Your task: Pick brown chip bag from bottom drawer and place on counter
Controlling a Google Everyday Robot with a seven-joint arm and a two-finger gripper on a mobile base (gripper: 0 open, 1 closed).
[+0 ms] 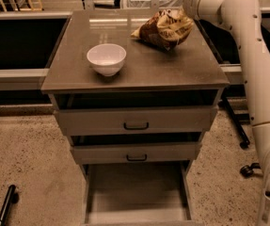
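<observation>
The brown chip bag (164, 29), dark brown and cream with wrinkles, lies on the counter (139, 69) at its back right. My gripper (186, 12) is at the bag's upper right end, at the end of the white arm (247, 55) that reaches in from the right. I cannot see whether it touches the bag. The bottom drawer (137, 197) is pulled out and its flat grey floor is bare.
A white bowl (106, 59) stands on the counter's left half. The two upper drawers (135, 121) with black handles stick out slightly. A black pole foot (7, 201) lies on the speckled floor at the left; caster legs (247, 166) stand at the right.
</observation>
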